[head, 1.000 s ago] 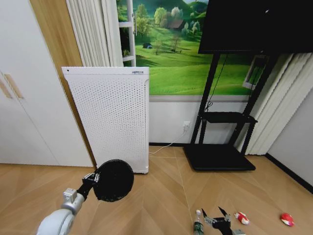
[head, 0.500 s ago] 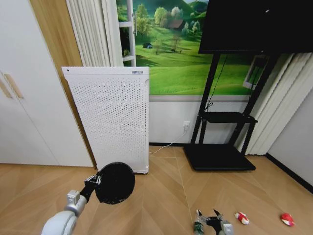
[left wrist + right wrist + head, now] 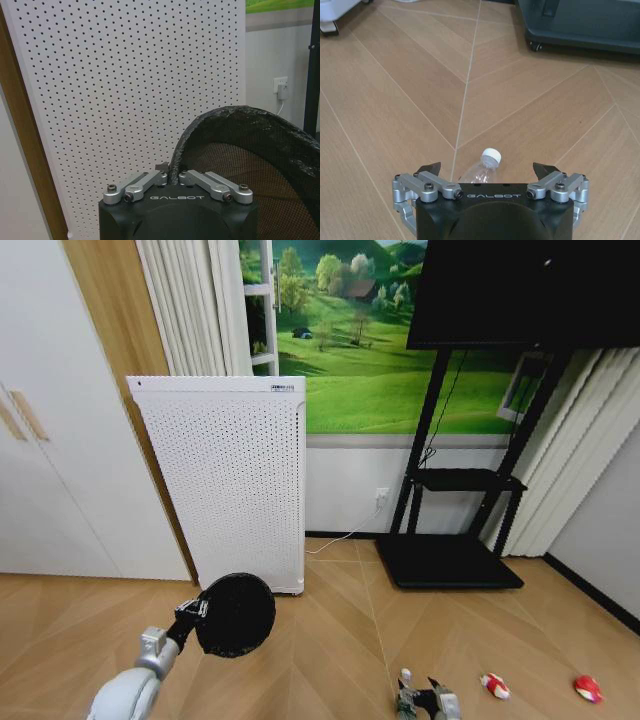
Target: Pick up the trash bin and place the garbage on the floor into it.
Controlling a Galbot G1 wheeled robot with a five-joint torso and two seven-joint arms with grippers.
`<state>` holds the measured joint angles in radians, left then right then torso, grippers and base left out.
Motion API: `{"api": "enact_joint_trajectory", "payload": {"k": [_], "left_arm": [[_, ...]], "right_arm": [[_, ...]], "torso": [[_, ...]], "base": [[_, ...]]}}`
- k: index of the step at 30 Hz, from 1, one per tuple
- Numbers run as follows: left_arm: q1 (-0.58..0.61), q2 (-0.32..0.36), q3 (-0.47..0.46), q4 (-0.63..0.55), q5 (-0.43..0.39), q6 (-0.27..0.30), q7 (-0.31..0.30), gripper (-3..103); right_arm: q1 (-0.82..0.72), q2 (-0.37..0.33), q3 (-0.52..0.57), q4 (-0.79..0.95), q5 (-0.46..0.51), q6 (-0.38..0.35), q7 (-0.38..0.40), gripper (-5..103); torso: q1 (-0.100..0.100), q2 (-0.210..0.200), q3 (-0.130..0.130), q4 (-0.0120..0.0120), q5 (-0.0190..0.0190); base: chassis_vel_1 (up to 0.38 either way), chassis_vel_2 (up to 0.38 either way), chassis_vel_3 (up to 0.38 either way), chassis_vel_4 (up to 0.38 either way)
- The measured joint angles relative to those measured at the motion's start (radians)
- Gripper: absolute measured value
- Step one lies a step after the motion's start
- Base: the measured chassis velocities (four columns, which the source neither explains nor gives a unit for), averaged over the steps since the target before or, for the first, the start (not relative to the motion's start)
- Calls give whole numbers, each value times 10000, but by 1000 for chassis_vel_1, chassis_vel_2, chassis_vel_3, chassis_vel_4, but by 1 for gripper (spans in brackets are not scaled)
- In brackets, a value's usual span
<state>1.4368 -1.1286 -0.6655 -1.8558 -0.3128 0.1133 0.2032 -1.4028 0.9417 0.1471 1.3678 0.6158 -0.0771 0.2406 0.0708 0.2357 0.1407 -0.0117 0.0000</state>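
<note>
Black mesh forms the wall of the trash bin (image 3: pixel 235 614), which is held off the floor in front of the white perforated appliance (image 3: pixel 222 480), its crinkled rim pinched between the closed jaws of the left gripper (image 3: pixel 171 177). Compared with a second ago, the right gripper (image 3: pixel 488 169) has been lowered further, and its jaws are now spread wide on either side of the clear plastic bottle (image 3: pixel 481 167), which stands with its white cap on top on the herringbone wood floor (image 3: pixel 410 95). Two red-and-white wrappers (image 3: pixel 493 684) are seen well apart to the bottle's right.
</note>
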Motion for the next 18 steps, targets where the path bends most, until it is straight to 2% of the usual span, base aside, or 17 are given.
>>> {"api": "enact_joint_trajectory", "payload": {"k": [6, 12, 18], "left_arm": [[-134, 1, 239, 113, 47, 1, -17, 4], [-278, -4, 444, 406, 193, -2, -33, 4], [-346, -9, 524, 638, 322, -132, -34, 4]], "right_arm": [[101, 165, -47, -372, 0, 13, -7, 100], [292, 805, -298, -1384, -138, 42, 45, 100], [491, 1142, -455, -1831, -254, 76, 57, 100]], "torso": [[0, 1, 0, 2, 0], [0, 1, 0, 1, -2], [0, 2, 0, 2, -2]], "base": [[0, 0, 0, 0], [0, 0, 0, 0], [0, 0, 0, 0]]}}
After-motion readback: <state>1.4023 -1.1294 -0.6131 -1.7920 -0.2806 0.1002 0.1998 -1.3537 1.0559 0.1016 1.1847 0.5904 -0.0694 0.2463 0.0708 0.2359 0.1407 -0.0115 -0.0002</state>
